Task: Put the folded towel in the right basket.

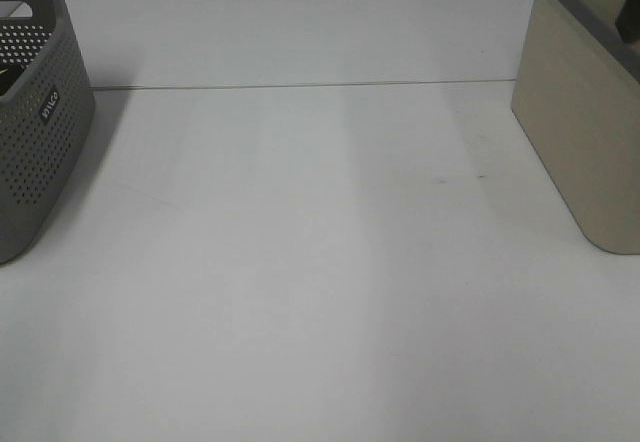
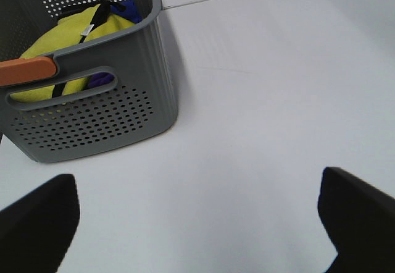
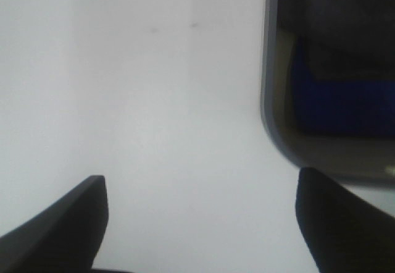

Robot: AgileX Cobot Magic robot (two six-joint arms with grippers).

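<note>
The right basket (image 1: 580,132) is beige with a grey rim and stands at the table's right edge. In the right wrist view its rim (image 3: 266,100) shows, and a blue folded cloth (image 3: 336,100), blurred, lies inside it under something dark. My right gripper (image 3: 200,189) is open and empty, above the table just beside that basket. My left gripper (image 2: 197,193) is open and empty, above the white table near the left basket. Neither gripper shows clearly in the high view.
The grey perforated left basket (image 1: 40,152) stands at the left edge. In the left wrist view the basket (image 2: 123,118) holds a yellow cloth (image 2: 68,38) and something blue (image 2: 131,8). An orange piece (image 2: 28,70) sits at its handle.
</note>
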